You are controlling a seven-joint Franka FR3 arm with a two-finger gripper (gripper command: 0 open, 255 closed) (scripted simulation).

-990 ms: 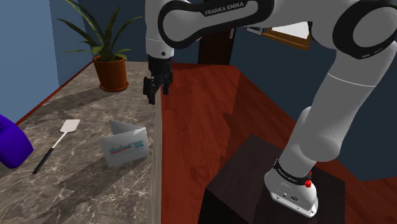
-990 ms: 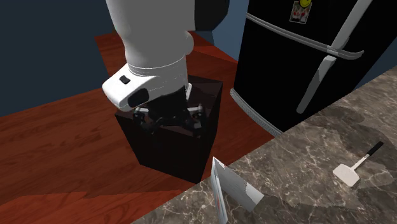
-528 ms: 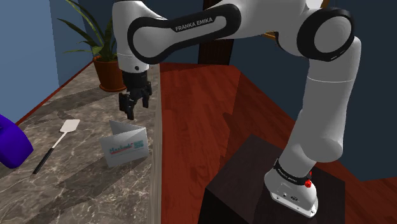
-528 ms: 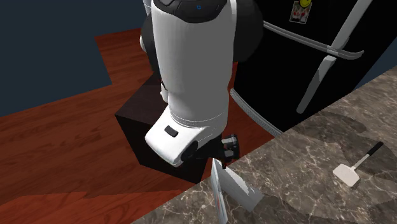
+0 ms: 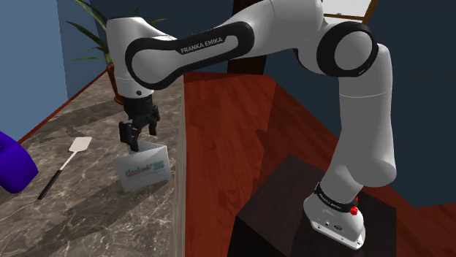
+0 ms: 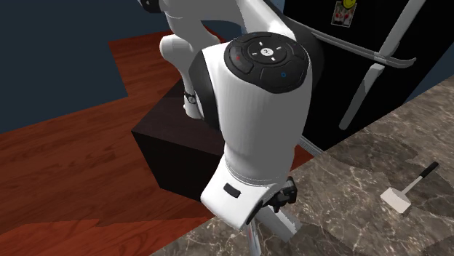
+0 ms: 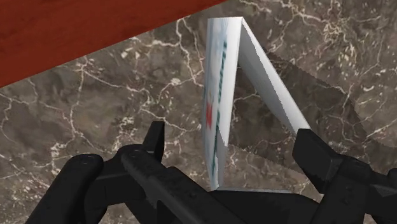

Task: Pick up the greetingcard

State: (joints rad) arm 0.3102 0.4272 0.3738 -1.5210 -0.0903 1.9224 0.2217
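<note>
Where the marble table (image 5: pixel 88 212) ends at its long edge beside the red wooden floor (image 5: pixel 241 124), the greeting card (image 5: pixel 145 169) stands folded in a V, its printed face with red and teal lettering turned toward the shoulder camera. The white arm (image 5: pixel 219 44) arches over from the dark stand (image 5: pixel 292 212) at the shoulder view's lower right, and the jaws hang pointing down just above the card's open end, away from its upright fold. In the wrist view the two black fingers (image 7: pixel 318 156) stand wide apart, one on each side of the card (image 7: pixel 216 95), so the jaws are open and grip nothing; the printed panel lies nearer one finger and the plain white panel slopes away toward the other, with table (image 7: pixel 95 95) showing between card and fingers. Further in on the table, to the shoulder view's left of the card and well apart from it, lies a spatula (image 5: pixel 66 162) with a white blade and a thin black handle. A rounded blue object (image 5: pixel 11 166) sits at the left border of that view, and a potted plant (image 5: pixel 123 73) stands at the table's far end. In the second exterior view the arm's thick white wrist (image 6: pixel 255 124) stands in front of the card, the spatula (image 6: pixel 399 198) lies to the right on the marble, and a black fridge (image 6: pixel 364 65) rises behind.
</note>
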